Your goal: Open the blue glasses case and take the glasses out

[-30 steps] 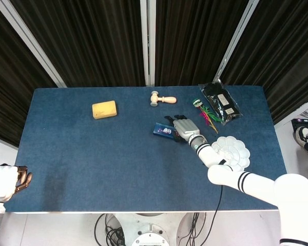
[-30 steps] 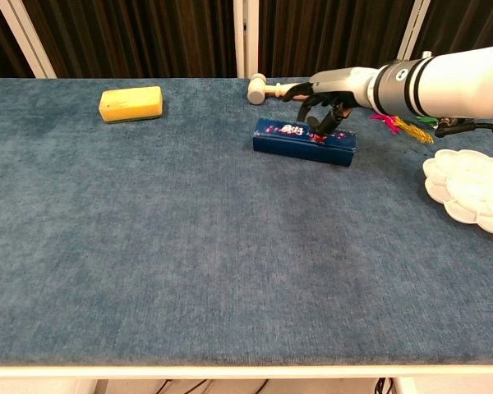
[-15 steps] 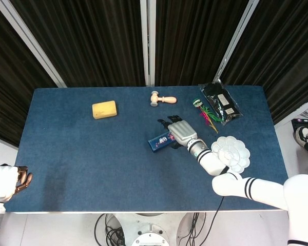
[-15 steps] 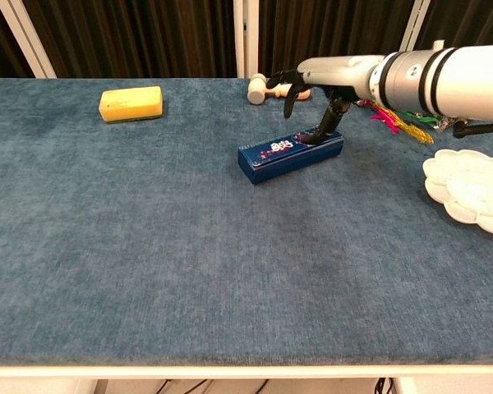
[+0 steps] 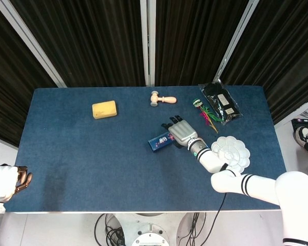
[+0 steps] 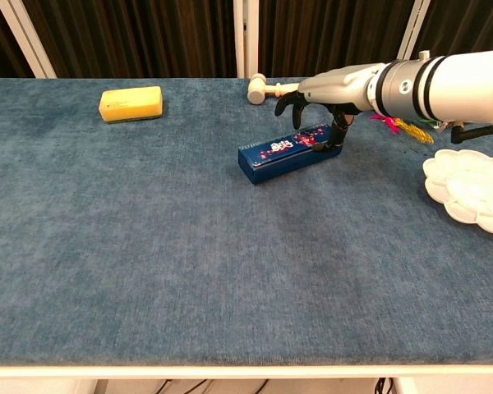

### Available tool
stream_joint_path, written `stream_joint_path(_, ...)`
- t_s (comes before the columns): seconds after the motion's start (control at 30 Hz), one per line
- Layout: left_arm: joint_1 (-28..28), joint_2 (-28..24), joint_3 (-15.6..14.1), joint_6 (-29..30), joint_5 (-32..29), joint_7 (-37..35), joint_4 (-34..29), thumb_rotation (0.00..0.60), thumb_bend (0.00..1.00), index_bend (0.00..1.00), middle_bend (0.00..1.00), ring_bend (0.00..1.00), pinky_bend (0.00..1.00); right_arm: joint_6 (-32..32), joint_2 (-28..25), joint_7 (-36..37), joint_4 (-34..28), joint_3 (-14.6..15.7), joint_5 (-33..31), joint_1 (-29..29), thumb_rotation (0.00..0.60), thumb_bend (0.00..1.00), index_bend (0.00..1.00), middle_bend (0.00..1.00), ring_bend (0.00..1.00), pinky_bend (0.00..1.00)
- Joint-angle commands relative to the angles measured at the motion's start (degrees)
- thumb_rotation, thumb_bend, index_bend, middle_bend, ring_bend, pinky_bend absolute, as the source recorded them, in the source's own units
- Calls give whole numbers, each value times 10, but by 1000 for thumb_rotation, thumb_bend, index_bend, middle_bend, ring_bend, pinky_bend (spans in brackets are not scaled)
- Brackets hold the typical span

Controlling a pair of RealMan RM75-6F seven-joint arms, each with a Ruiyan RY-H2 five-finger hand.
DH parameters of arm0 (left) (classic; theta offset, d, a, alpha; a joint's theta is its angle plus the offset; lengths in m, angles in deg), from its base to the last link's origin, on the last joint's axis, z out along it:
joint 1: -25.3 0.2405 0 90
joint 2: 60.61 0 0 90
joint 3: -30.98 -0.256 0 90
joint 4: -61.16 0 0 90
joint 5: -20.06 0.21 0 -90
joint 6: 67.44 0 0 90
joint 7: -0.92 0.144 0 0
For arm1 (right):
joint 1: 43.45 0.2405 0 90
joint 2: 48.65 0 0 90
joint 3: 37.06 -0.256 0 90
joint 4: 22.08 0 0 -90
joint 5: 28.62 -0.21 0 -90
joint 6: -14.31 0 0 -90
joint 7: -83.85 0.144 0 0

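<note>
Right robot hand is over the far right end of the blue glasses case, dark fingers curled down onto that end, thumb at the end face – touching it, though whether it truly clamps the case I can't tell from either view. The case lies closed and flat near the middle of the desk, angled, its near end pointing left and towards the robot.

Risk here: the case looks light and slick on that blue cloth, and with only one end contacted, any push could skid or spin it rather than lift the lid. Nothing braces the other end. A slide to the right could carry it towards the white palette; a slide back, towards the wooden mallet.

Left robot hand sits off the desk's near left corner, fingers curled in on nothing, well apart from the action.

The case itself: long, narrow, boxy, deep blue, with a small white-and-red print along the top
</note>
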Motion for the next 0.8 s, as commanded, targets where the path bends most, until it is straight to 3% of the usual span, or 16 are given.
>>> stream_joint_path(0.03, 0, 0, 0, 0, 0, -1, 0, 600, 387, 845, 995, 847, 660, -1, 3, -4, 2, 3, -2, 2, 600, 328, 133, 223, 0, 0)
stream_joint_path(0.8, 0, -1, 0, 0, 1, -5, 1, 600, 387, 845, 993, 847, 660, -3, 19, -27, 17, 15, -29, 17, 600, 428, 185, 220, 0, 0)
